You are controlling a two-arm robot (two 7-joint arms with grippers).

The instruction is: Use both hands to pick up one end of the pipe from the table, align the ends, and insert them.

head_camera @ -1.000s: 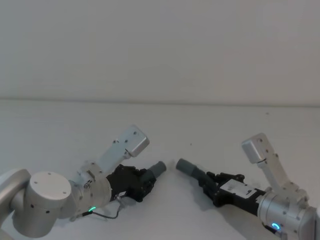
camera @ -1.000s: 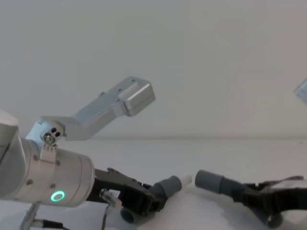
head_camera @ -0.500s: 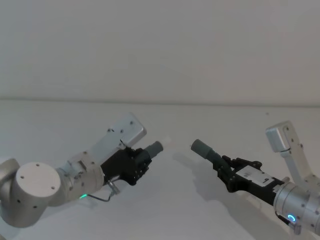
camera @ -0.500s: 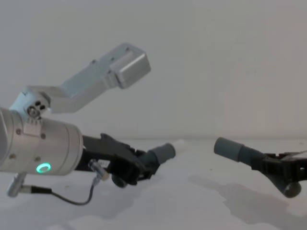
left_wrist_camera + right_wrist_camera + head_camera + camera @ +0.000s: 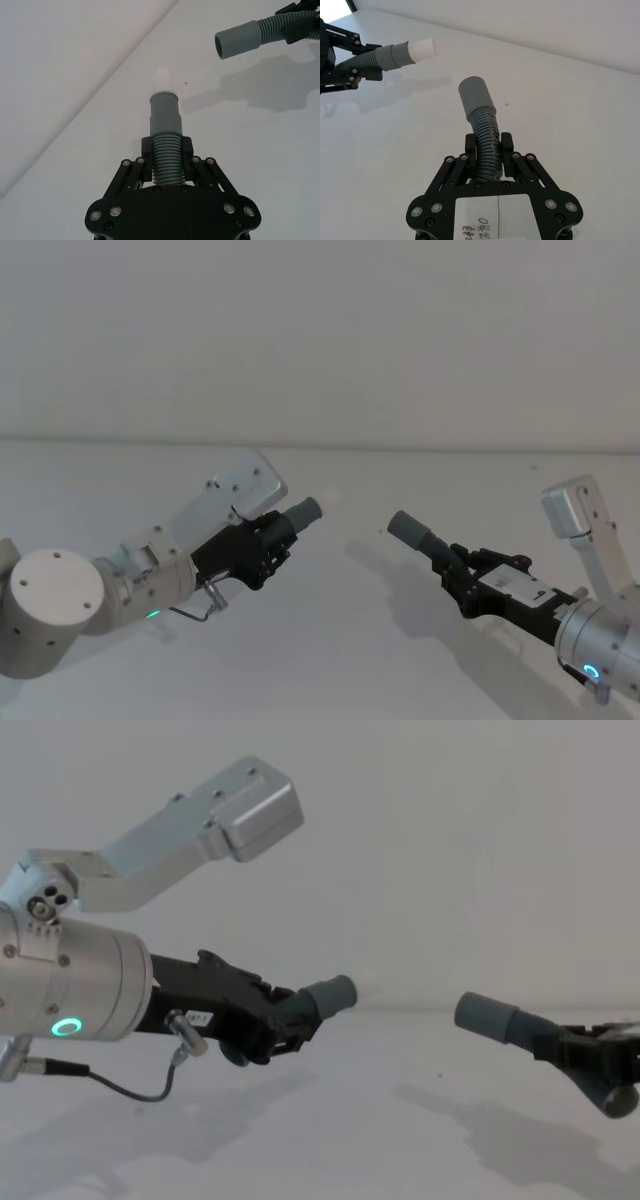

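Midair, left tool [image 5: 268, 543] gripping narrow hose [image 5: 298, 512], right tool [image 5: 455, 565] wide hose [image 5: 408, 530]

The left claw [image 5: 166, 150], black, closes its two fingers [image 5: 145, 149] on the ribbed body of a grey hose piece [image 5: 165, 167]. Its smooth cuff [image 5: 164, 112], ending in a white tip [image 5: 164, 79], points out over the white desk [image 5: 75, 170]. Farther off, the right claw [image 5: 300, 21] holds a second hose piece [image 5: 274, 29], whose open cuff [image 5: 239, 39] stands well apart from the first. Its shadow [image 5: 252, 95] falls on the desk.
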